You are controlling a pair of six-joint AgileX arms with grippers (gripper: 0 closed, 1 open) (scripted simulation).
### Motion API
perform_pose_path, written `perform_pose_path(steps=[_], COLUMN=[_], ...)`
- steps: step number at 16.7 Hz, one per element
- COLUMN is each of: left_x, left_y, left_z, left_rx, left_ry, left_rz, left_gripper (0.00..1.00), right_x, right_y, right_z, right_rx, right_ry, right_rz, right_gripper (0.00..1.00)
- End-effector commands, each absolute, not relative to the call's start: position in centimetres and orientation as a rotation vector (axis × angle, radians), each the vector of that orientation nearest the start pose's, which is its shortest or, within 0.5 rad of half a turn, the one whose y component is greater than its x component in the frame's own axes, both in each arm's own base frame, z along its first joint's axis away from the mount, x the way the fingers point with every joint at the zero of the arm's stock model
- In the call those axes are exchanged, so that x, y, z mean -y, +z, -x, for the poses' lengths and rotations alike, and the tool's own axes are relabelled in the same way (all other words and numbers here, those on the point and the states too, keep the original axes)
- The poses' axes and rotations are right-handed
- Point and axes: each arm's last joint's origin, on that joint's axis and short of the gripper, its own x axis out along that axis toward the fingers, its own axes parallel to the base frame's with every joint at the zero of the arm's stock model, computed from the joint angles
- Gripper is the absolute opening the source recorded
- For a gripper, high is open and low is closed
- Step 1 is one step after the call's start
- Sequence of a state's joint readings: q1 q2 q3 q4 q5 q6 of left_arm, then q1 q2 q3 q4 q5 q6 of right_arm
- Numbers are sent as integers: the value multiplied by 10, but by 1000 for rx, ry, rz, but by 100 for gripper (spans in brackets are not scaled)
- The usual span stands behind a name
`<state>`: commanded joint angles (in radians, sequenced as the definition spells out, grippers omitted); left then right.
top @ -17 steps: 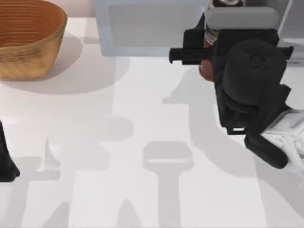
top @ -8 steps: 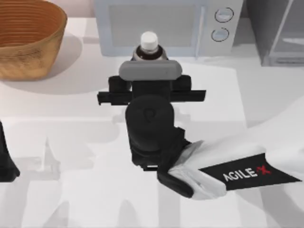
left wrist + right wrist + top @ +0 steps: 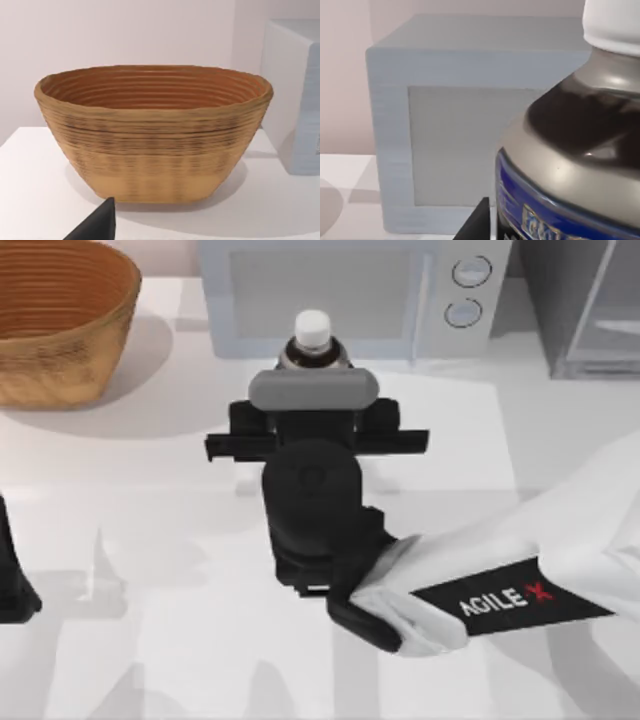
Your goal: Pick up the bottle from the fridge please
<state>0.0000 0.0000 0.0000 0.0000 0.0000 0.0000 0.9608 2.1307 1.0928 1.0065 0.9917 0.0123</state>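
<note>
Near the worktop's (image 3: 150, 540) back-middle, the right end effector (image 3: 313, 420) is clamped on the upright white-capped dark plastic bottle (image 3: 312, 332), long axis vertical, well apart from the grey fridge (image 3: 585, 300) at the back-right corner. Left arm parked at the left edge.

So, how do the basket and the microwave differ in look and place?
The basket is round, woven, brown and open on top; the microwave is boxy, smooth and light blue-grey, with two round knobs. The basket stands at the table's far left, the microwave near the middle, behind the bottle. Both stand on the white table.
</note>
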Motion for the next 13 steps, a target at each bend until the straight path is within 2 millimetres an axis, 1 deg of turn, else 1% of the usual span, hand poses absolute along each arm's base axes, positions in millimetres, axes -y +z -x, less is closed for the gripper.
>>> perform_pose_path(steps=[3,6,8,11,13], left_x=[1,1,1,1,1], left_y=[160,160,160,160,160], left_z=[-106,-106,-106,-106,-106], left_rx=[0,0,0,0,0], left_ry=[0,0,0,0,0], left_rz=[0,0,0,0,0], left_gripper=[100,100,100,100,100], right_x=[-338,-339,-339,-339,-339], right_y=[122,110,108,108,108], right_z=[-282,-300,-304,-304,-304], right_rx=[-11,-2,2,2,2], right_ry=[-8,-3,-1,-1,-1], right_rz=[28,11,6,6,6], right_gripper=[0,0,0,0,15])
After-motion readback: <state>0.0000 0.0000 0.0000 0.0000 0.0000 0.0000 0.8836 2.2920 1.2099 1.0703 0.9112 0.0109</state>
